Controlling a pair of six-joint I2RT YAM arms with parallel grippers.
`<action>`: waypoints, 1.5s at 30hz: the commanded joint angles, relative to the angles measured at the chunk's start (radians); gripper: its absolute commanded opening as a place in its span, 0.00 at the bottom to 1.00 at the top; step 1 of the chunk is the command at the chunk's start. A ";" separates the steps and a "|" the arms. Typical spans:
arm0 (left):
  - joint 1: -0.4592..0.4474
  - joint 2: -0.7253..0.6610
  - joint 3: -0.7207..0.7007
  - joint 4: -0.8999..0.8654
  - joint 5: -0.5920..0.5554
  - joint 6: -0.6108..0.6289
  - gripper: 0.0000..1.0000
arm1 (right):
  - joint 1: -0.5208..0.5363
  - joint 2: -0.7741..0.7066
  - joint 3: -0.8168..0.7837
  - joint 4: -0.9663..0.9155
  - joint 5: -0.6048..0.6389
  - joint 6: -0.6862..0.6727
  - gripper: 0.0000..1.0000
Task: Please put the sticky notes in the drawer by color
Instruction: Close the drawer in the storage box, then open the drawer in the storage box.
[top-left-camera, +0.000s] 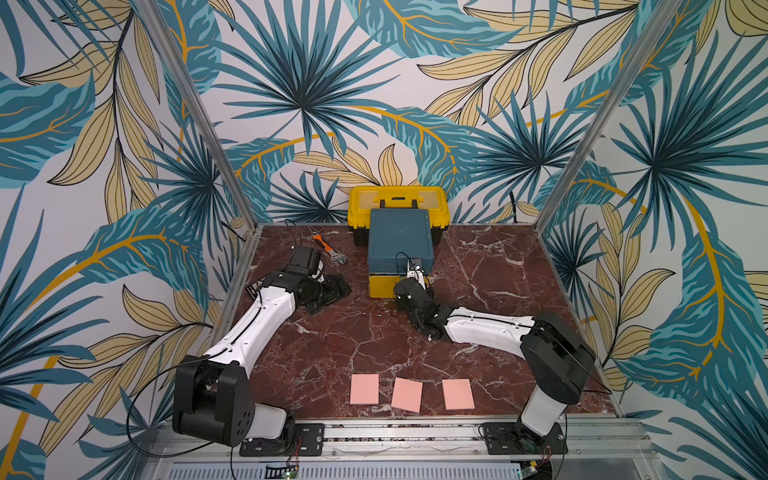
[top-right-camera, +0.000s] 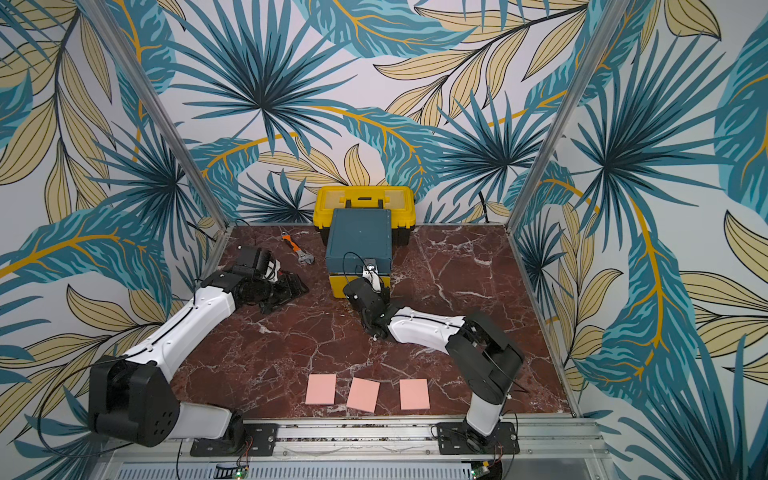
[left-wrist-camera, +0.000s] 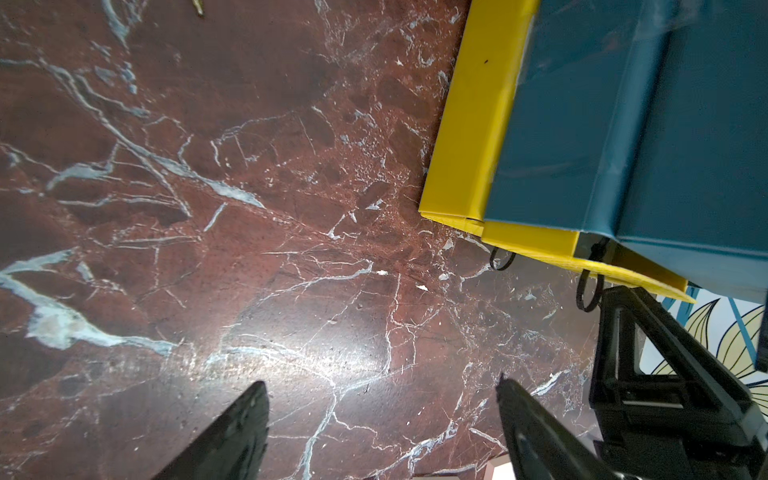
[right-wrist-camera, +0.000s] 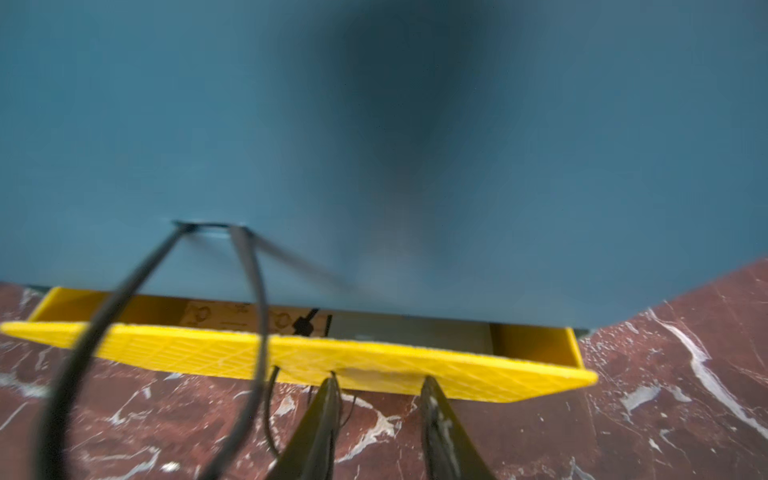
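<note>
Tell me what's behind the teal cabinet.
A yellow toolbox stands right behind the cabinet; its lid and both ends show. The cabinet covers most of its front, so whether they touch cannot be seen.

Leaf-print walls (top-left-camera: 303, 104), teal and tan; red-brown marble floor (top-left-camera: 332, 340), white veins; aluminium corner posts (top-left-camera: 199, 112).

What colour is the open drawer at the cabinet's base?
Yellow; the drawer front shows best in the right wrist view.

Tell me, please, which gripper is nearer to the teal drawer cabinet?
Right. The right gripper is at the drawer cabinet front, fingertips at its pulled-out yellow drawer. The left gripper is off to the cabinet's side, clearly apart.
</note>
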 joint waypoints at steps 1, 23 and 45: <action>-0.004 0.010 0.024 0.024 0.018 0.008 0.88 | -0.012 0.026 -0.034 0.084 0.079 -0.011 0.36; -0.007 0.049 0.022 0.051 0.045 0.013 0.88 | -0.075 0.033 -0.058 0.159 0.044 0.007 0.38; -0.008 0.053 -0.027 0.135 0.118 0.029 0.89 | -0.067 -0.382 -0.519 0.244 -0.372 0.689 0.53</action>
